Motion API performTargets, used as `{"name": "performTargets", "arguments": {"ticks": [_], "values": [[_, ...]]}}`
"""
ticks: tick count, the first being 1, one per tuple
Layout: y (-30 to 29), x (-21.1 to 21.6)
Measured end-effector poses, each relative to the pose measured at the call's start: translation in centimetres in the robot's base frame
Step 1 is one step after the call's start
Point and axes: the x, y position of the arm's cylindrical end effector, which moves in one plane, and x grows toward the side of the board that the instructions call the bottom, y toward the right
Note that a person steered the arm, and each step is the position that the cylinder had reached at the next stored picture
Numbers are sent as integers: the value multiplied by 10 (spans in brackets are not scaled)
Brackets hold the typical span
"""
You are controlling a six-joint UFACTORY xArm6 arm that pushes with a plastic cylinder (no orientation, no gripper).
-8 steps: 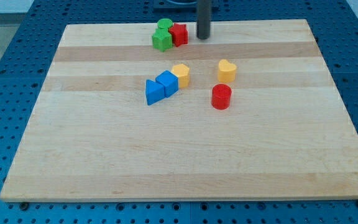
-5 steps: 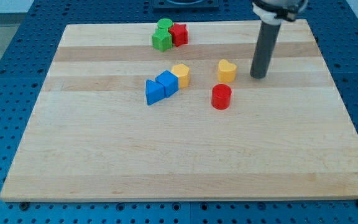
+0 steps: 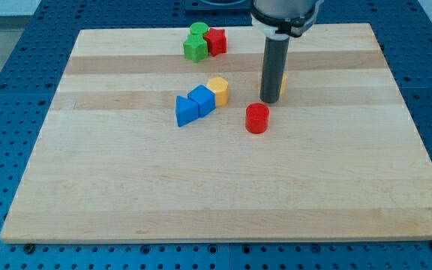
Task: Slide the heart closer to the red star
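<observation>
The yellow heart (image 3: 283,82) is almost wholly hidden behind my rod; only a sliver shows at the rod's right edge, right of the board's middle. My tip (image 3: 270,100) rests on the board just in front of the heart, above and right of the red cylinder (image 3: 257,118). The red star (image 3: 216,40) sits near the view's top edge, touching a green block (image 3: 195,49), with a green cylinder (image 3: 198,30) behind it.
A blue triangle (image 3: 187,112), a blue cube (image 3: 202,100) and a yellow block (image 3: 218,90) lie in a touching row left of my tip. The wooden board (image 3: 216,195) rests on a blue perforated table.
My tip swung from the top near the red star to the heart's right, then leftward over the heart's place. The red cylinder has shifted a little to the left.
</observation>
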Motion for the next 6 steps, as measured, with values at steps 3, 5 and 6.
{"name": "performTargets", "arguments": {"ticks": [3, 5, 6], "values": [[25, -55], [67, -63], [68, -82]]}}
